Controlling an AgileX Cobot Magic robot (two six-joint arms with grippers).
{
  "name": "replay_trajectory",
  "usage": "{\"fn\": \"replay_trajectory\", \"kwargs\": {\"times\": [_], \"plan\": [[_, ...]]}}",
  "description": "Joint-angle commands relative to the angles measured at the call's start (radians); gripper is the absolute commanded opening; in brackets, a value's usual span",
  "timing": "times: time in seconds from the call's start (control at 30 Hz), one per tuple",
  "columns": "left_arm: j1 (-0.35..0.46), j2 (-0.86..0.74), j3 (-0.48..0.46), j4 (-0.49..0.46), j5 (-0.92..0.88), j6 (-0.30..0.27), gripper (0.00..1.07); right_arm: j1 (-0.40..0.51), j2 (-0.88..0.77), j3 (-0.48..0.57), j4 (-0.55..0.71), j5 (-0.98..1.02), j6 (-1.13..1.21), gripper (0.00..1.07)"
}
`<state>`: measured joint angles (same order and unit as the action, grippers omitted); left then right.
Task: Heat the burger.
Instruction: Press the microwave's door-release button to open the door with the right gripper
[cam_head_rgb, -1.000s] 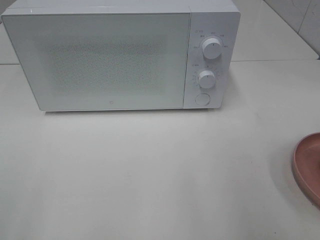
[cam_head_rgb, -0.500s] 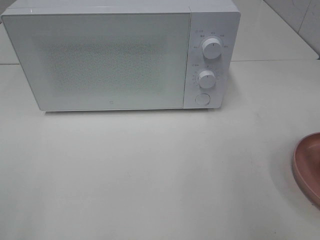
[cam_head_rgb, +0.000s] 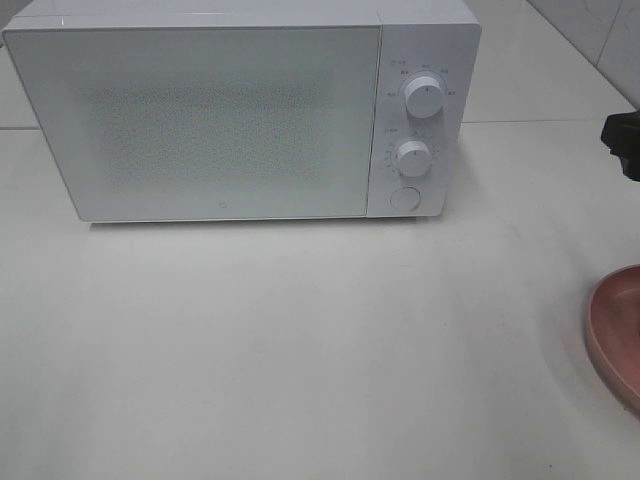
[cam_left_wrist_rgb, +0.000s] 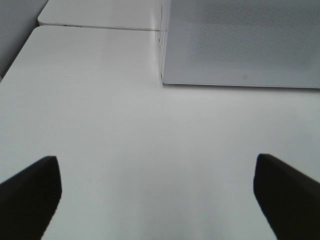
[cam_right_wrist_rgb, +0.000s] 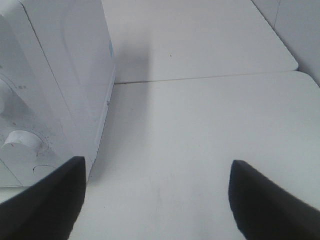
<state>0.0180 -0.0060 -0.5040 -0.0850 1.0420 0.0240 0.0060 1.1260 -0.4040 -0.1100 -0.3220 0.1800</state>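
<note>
Gaping wide and empty: left tool (cam_left_wrist_rgb: 155, 165), right tool (cam_right_wrist_rgb: 157, 162); microwave (cam_head_rgb: 200, 120) dial labels (cam_head_rgb: 405, 72) too small to read.

The right arm (cam_head_rgb: 624, 143) is coming into the high view at its right edge. A dark part of it is now showing above the table (cam_head_rgb: 300, 350), where only bare surface showed a moment ago. It is hanging to the right of the microwave (cam_head_rgb: 240, 110), well apart from it, and beyond the plate (cam_head_rgb: 612, 335).
</note>
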Motion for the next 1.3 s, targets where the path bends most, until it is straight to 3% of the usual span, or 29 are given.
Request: {"fn": "replay_trajectory", "kwargs": {"times": [0.03,0.17,0.27,0.33,0.43,0.53,0.6,0.67,0.7,0.9,1.07,1.3], "plan": [[0.001,-0.020,0.001,-0.010,-0.005,0.000,1.00,0.000,0.065,-0.001,-0.009,-0.127,-0.041,0.73],[0.001,-0.020,0.001,-0.010,-0.005,0.000,1.00,0.038,0.108,-0.001,0.037,-0.167,-0.099,0.73],[0.001,-0.020,0.001,-0.010,-0.005,0.000,1.00,0.102,0.153,-0.001,0.110,-0.213,-0.193,0.73],[0.001,-0.020,0.001,-0.010,-0.005,0.000,1.00,0.188,0.205,-0.001,0.223,-0.272,-0.285,0.73],[0.001,-0.020,0.001,-0.010,-0.005,0.000,1.00,0.207,0.217,-0.001,0.253,-0.281,-0.306,0.73],[0.001,-0.020,0.001,-0.010,-0.005,0.000,1.00,0.287,0.249,-0.001,0.357,-0.307,-0.400,0.73],[0.001,-0.020,0.001,-0.010,-0.005,0.000,1.00,0.392,0.288,-0.001,0.532,-0.366,-0.525,0.73],[0.001,-0.020,0.001,-0.010,-0.005,0.000,1.00,0.416,0.299,-0.001,0.568,-0.388,-0.550,0.73],[0.001,-0.020,0.001,-0.010,-0.005,0.000,1.00,0.476,0.319,-0.001,0.663,-0.432,-0.607,0.73],[0.001,-0.020,0.001,-0.010,-0.005,0.000,1.00,0.638,0.390,-0.001,0.868,-0.582,-0.674,0.73],[0.001,-0.020,0.001,-0.010,-0.005,0.000,1.00,0.738,0.448,-0.001,0.913,-0.650,-0.656,0.73],[0.001,-0.020,0.001,-0.010,-0.005,0.000,1.00,0.805,0.518,-0.001,0.913,-0.668,-0.559,0.73]]}}
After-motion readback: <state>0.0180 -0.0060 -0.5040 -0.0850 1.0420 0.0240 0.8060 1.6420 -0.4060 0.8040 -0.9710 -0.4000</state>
